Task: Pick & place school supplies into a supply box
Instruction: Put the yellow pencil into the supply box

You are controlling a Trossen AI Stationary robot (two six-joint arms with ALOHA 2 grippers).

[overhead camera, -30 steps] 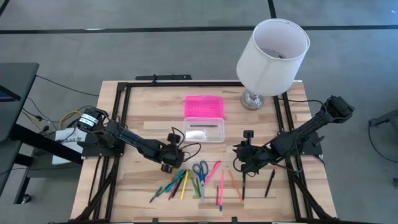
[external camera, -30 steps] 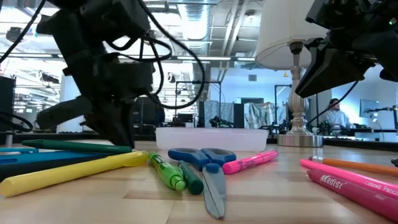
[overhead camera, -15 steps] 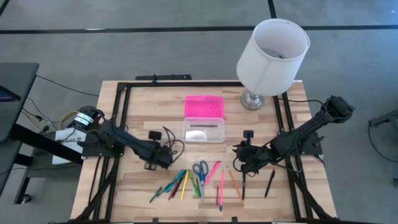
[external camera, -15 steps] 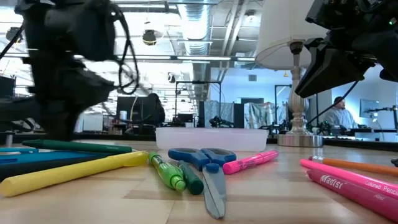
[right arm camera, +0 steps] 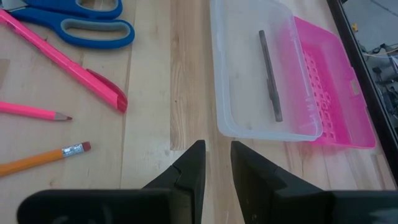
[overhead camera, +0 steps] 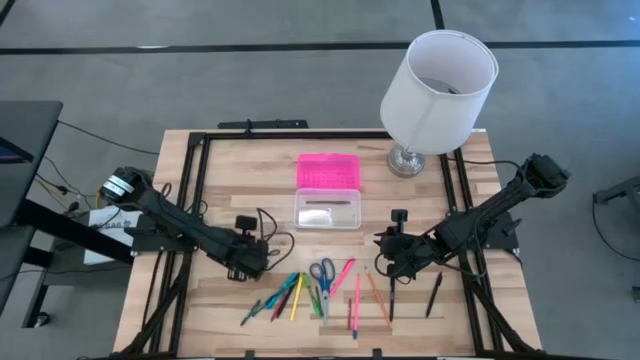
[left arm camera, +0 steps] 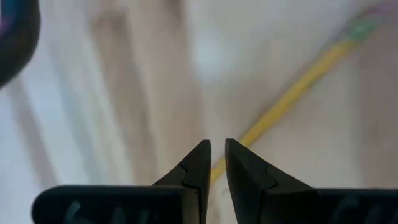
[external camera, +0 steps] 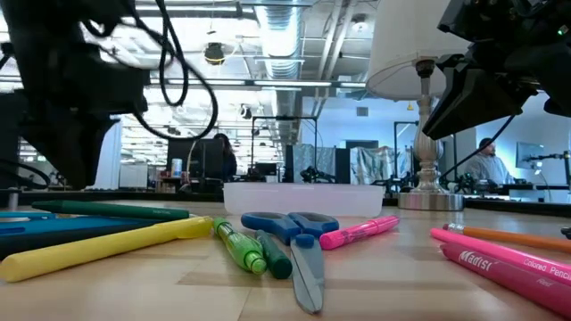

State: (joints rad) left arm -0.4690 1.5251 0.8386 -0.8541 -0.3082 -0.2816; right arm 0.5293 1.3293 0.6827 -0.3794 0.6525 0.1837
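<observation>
The school supplies lie in a loose row near the table's front edge: the blue-handled scissors (overhead camera: 322, 272), a yellow pencil (overhead camera: 296, 298), pink pens (overhead camera: 345, 272) and others. The supply box's clear base (overhead camera: 327, 210) stands mid-table with its pink lid (overhead camera: 328, 171) open behind it and one dark pencil (right arm camera: 270, 74) inside. My left gripper (overhead camera: 252, 265) hovers left of the row, pointing steeply down. Its fingers (left arm camera: 217, 146) stand a narrow gap apart with nothing between them. My right gripper (overhead camera: 385, 250) hangs right of the box, open (right arm camera: 216, 149) and empty, slanting toward it.
A white-shaded lamp (overhead camera: 438, 90) stands at the far right corner on a metal foot (overhead camera: 405, 160). Black frame rails (overhead camera: 195, 200) run along the table's left and right sides. Bare wood lies between the box and the row. A person (external camera: 486, 160) shows in the room beyond.
My left gripper has risen from the left end of the row of supplies and gone toward the table's left edge, turning a little, its finger gap unchanged. The pencils lie where they were. My right arm has kept still.
</observation>
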